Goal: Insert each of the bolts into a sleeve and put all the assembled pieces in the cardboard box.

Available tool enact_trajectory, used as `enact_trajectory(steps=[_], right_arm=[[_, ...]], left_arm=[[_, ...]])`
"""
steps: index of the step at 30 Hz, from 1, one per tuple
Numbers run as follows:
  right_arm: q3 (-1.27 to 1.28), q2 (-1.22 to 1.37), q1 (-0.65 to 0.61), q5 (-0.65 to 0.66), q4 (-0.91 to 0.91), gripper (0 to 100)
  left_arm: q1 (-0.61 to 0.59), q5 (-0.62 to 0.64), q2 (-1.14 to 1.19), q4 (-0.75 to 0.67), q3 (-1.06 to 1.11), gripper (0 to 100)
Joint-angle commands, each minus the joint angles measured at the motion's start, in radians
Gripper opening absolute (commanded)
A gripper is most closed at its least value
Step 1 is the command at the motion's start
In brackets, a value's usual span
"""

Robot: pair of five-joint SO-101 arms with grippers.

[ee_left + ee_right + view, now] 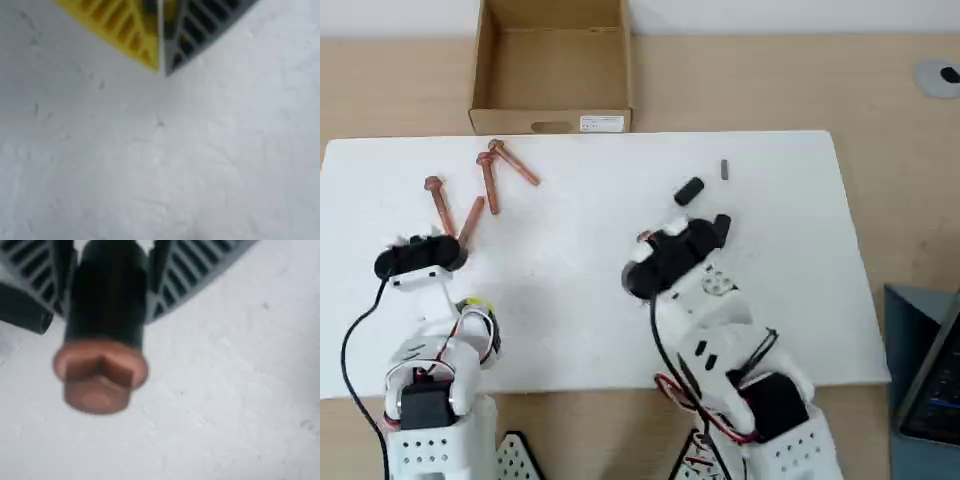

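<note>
Bolt [99,377] is already seated in a sleeve [107,315], with only the copper head sticking out. The right pincer [107,275] is clenched on the sleeve body, low over the white mat [580,300], just right of mat centre.

Step in hand, as I read it: carry this assembled piece to the cardboard box [552,120], which sits at 12 o'clock on the table [880,90], roughly 11 o'clock from the right pincer.

How to do it well:
- The grip is on the sleeve only and nothing clamps the bolt. Keep the head level or tipped up, or the bolt may slide out.
- Lift before travelling, to clear the box's near wall.
- Release low inside the box, not from height.
- Don't sweep toward 1 o'clock. A loose sleeve [689,190] lies close there, with a small dark piece [724,170] just past it.

Left pincer [161,62] is closed on nothing, fingertips touching, hovering over bare mat at the 9 o'clock side. Four loose bolts [488,182] lie just beyond it, at 12 to 1 o'clock from it. It is parked well apart from the carry path, so no clash is likely.
</note>
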Motion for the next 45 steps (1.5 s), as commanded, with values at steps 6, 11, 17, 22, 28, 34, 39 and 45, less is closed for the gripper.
enact_trajectory(steps=[6,11,17,22,28,34,39,45], right_arm=[[-0.354,0.466,0.015,-0.002,-0.167,0.9],[-0.618,0.816,0.018,-0.003,-0.242,0.9],[-0.895,1.187,0.061,0.003,-0.362,0.9],[-1.152,1.472,0.11,0.005,-0.445,0.9],[-1.483,1.79,0.114,0.005,-0.45,0.9],[-1.782,2.078,0.116,0.078,-0.448,0.9],[-1.988,2.272,0.116,0.183,-0.445,1.0],[-2.103,2.411,0.116,0.288,-0.443,1.2]], left_arm=[[-0.009,-0.006,-0.005,-0.048,0.026,0],[-0.008,-0.002,-0.005,-0.049,0.028,0],[-0.008,0.0,-0.005,-0.049,0.028,0],[-0.008,0.0,-0.005,-0.049,0.028,0],[-0.008,0.0,-0.005,-0.049,0.028,0],[-0.008,0.0,-0.005,-0.049,0.028,0],[-0.008,0.0,-0.005,-0.049,0.028,0],[-0.008,0.0,-0.005,-0.049,0.028,0]])
